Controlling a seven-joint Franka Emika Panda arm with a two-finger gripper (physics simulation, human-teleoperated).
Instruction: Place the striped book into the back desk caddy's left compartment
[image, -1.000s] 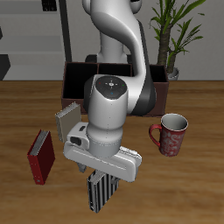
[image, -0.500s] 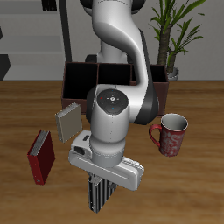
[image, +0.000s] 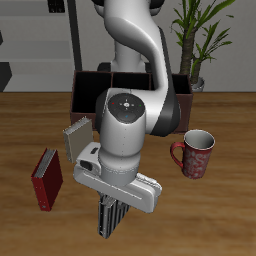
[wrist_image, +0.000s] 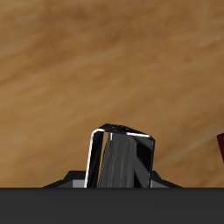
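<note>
The striped book (image: 108, 214) hangs on end under my hand, close to the table's front edge, its black and white stripes running downward. My gripper (image: 110, 203) is mostly hidden by the wrist and appears shut on the book's upper end. In the wrist view the striped book (wrist_image: 119, 159) fills the gap between the fingers, seen end-on over bare wood. The back desk caddy (image: 86, 93), a long dark maroon-brown box, stands far back behind the arm. The arm covers most of its sections, but I can make out the left compartment.
A dark red book (image: 46, 178) stands beside my hand, and a plain grey book (image: 78, 137) leans farther back. A red mug (image: 194, 153) stands on the other side. A potted plant (image: 196, 45) rises by the caddy's end.
The hand dipped toward the table half a second ago and has come back up a little. The striped book has shifted sideways with it and now leans more.
</note>
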